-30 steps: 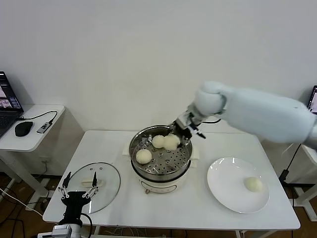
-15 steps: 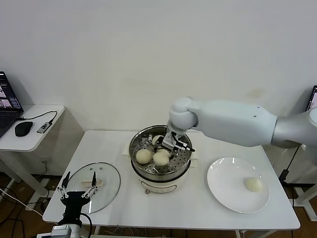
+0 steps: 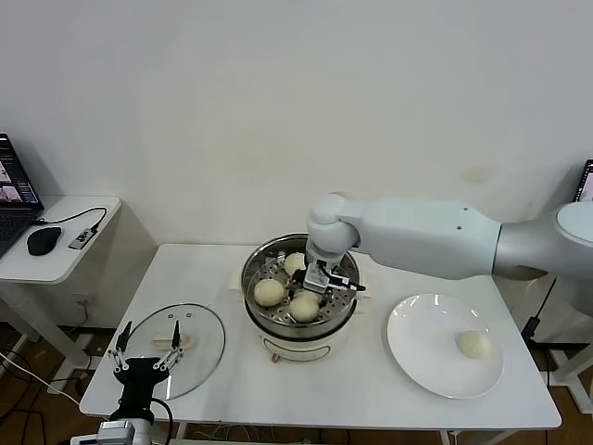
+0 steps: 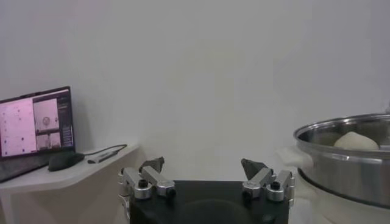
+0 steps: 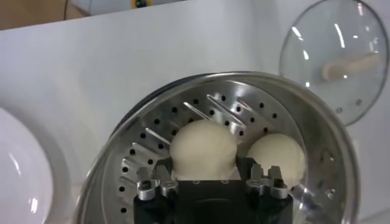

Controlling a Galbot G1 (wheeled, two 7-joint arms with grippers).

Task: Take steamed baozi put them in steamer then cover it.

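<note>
- Right gripper [image 3: 315, 289] jaws pinch a baozi [image 5: 203, 149], now lowered onto the steamer [image 3: 345, 306] tray; release due.
- Left gripper [image 4: 204, 176] spread, parked beside cover [image 3: 199, 348].
- One baozi [image 3: 474, 345] left on plate [image 3: 417, 357].

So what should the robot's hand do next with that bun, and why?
Probably open the right gripper and let go. It holds a baozi low over the steamer tray, beside two buns already inside. One more bun waits on the plate.
</note>
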